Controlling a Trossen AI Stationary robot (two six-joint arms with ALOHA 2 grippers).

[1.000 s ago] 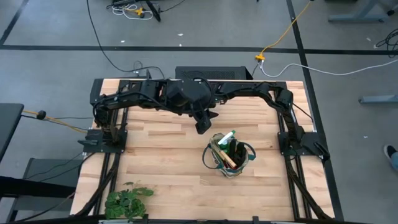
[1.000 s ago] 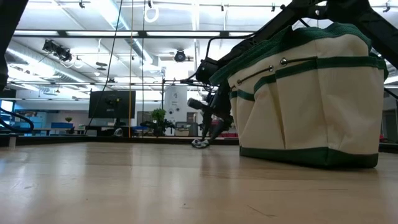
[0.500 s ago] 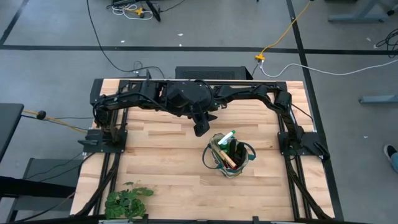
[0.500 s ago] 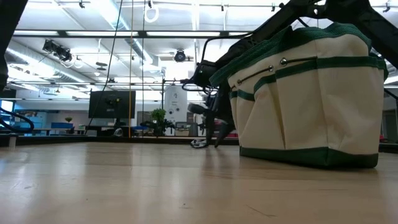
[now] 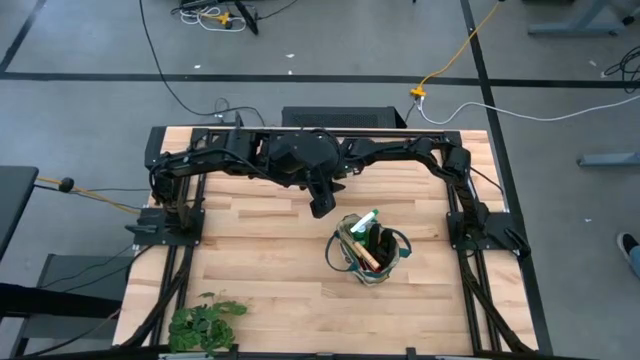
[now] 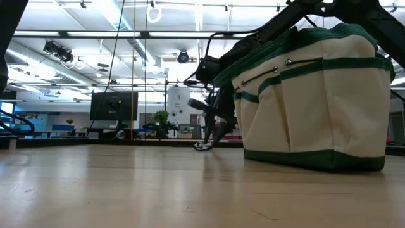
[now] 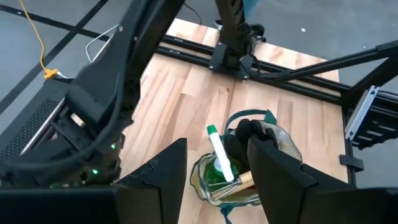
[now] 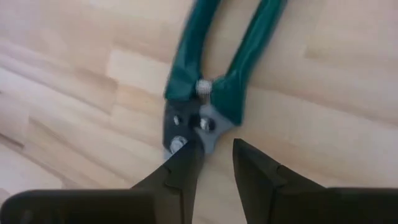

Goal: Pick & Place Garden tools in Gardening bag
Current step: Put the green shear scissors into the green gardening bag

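The green and cream gardening bag [image 5: 372, 268] stands upright right of the table's middle, and fills the right of the low view [image 6: 316, 95]. In it stand a green spray bottle with a white nozzle [image 7: 219, 158] and a wooden handle [image 5: 365, 258]. My left gripper [image 7: 214, 162] is open and empty, hovering just beyond the bag's far-left side [image 5: 321, 206]. Green-handled pruning shears [image 8: 211, 74] lie flat on the table near its far edge. My right gripper [image 8: 213, 155] is open and points down at their blade end. In the high view the arms hide it. My right gripper comes from above, with one fingertip [image 8: 183, 162] over the shears' blade end [image 8: 177, 140] and the other beside it. I cannot tell whether it touches. The shears lie flat on the wood.
A leafy plant bunch [image 5: 205, 322] lies at the table's near left corner. Both arms cross over the far part of the table [image 5: 300, 155]. Bare wood [image 5: 260, 260] lies between the bag and the plant. Black frame rails [image 5: 470, 240] run along both sides.
My left gripper has hardly moved. The bag and the tools in it have stayed still.
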